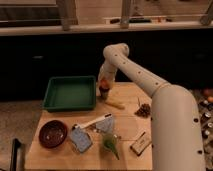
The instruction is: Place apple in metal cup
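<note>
High view behind arm (pixel 175 117), facing table (pixel 128 123), gripper (pixel 103 83) at far edge

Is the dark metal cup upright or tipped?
Upright: the small dark metal cup stands on the wooden table, the gripper and round orange-red apple just above it.

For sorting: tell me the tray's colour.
Green tray, camera view; claw beside it, above metal cup.

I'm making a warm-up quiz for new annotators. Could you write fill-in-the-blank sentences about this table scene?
1. The pincer hangs over the far side of the table, just right of the tray, whose colour is ___.
2. The apple sits at the pincer, directly ___ the metal cup.
3. The round bowl near the table's front left corner is dark ___.
Missing words: green; above; red.
</note>
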Controlling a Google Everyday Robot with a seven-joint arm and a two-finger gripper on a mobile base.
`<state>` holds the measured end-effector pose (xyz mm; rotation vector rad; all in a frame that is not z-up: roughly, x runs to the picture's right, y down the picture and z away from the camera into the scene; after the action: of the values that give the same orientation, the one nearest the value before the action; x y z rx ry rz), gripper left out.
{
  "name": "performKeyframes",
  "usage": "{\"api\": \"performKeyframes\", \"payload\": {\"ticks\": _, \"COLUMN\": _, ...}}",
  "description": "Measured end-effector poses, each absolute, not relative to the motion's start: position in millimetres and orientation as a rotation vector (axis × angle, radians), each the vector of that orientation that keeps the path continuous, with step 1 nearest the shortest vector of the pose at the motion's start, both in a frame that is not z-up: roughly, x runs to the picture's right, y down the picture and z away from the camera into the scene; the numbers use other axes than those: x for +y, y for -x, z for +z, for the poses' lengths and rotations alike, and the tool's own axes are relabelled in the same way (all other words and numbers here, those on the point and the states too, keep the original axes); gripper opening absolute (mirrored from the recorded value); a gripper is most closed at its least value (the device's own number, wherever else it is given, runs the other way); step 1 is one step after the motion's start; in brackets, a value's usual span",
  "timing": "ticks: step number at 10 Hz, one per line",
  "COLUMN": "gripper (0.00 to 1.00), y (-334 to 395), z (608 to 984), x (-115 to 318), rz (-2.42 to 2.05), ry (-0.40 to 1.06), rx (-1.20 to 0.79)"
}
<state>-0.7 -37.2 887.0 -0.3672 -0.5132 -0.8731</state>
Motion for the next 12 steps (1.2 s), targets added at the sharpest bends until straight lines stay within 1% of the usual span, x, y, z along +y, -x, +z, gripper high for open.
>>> {"api": "performKeyframes", "payload": {"ticks": 1, "gripper": 0.05, "y": 1.9, "z": 888.1, "x": -37.6, "rz": -0.873, "ry": 0.37, "rx": -0.513}}
{"api": "performKeyframes", "payload": {"ticks": 3, "gripper": 0.22, "y": 3.5, "z": 889.7, "x": -37.5, "rz": -0.872, "ry": 0.378, "rx": -0.512}}
{"api": "performKeyframes", "payload": {"ticks": 7, "gripper": 0.64, "y": 2.8, "z": 892.1, "x": -37.8, "rz": -0.874, "ry": 0.391, "rx": -0.505}}
{"api": "performKeyframes", "payload": {"ticks": 9, "gripper": 0.79, "y": 3.0, "z": 892.2, "x": -37.6, "rz": -0.877, "ry": 0.397, "rx": -0.502}}
{"api": "performKeyframes", "payload": {"ticks": 12, "gripper": 0.8, "y": 1.3, "z": 892.7, "x": -38.3, "rz": -0.876, "ry": 0.404, "rx": -0.499}}
